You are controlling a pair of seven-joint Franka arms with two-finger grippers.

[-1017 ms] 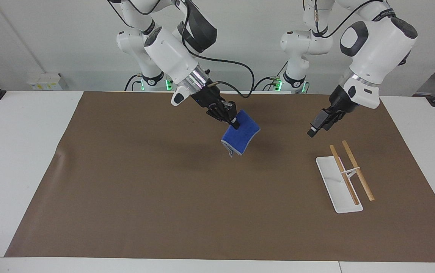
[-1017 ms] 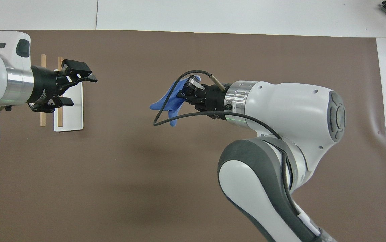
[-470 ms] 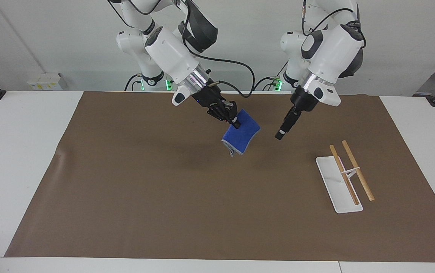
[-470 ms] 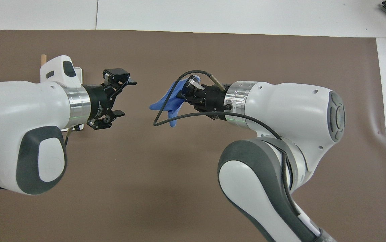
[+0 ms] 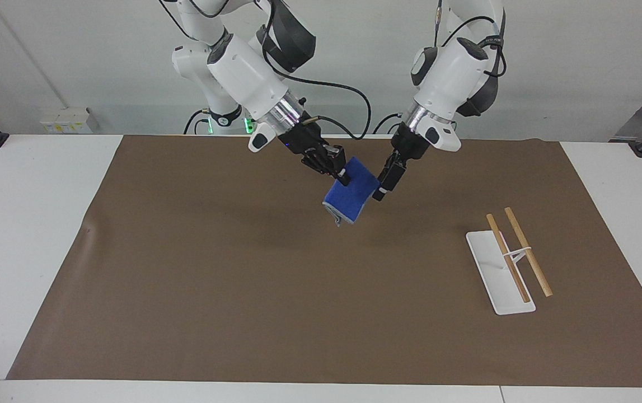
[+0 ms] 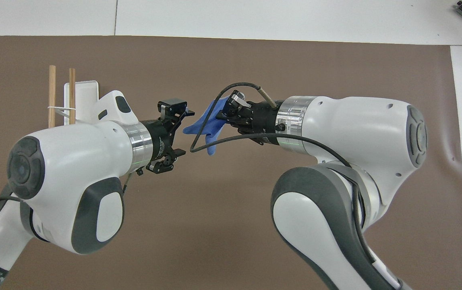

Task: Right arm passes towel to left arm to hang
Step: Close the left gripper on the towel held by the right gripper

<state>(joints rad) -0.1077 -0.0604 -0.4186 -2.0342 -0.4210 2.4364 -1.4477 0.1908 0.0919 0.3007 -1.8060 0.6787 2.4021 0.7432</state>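
Note:
My right gripper is shut on one edge of the blue towel and holds it in the air over the middle of the brown mat. The towel hangs down from the fingers. In the overhead view the towel sticks out of the right gripper toward the left gripper. My left gripper is open, right at the towel's free edge. The tip of the cloth lies about level with its two fingertips. I cannot tell whether they touch.
A towel rack with a white base and two wooden rods stands on the mat toward the left arm's end; it also shows in the overhead view. White table surrounds the mat.
My left arm has swung from over the rack to the middle of the mat, bringing its open gripper up to the towel. The right gripper has kept the towel almost still.

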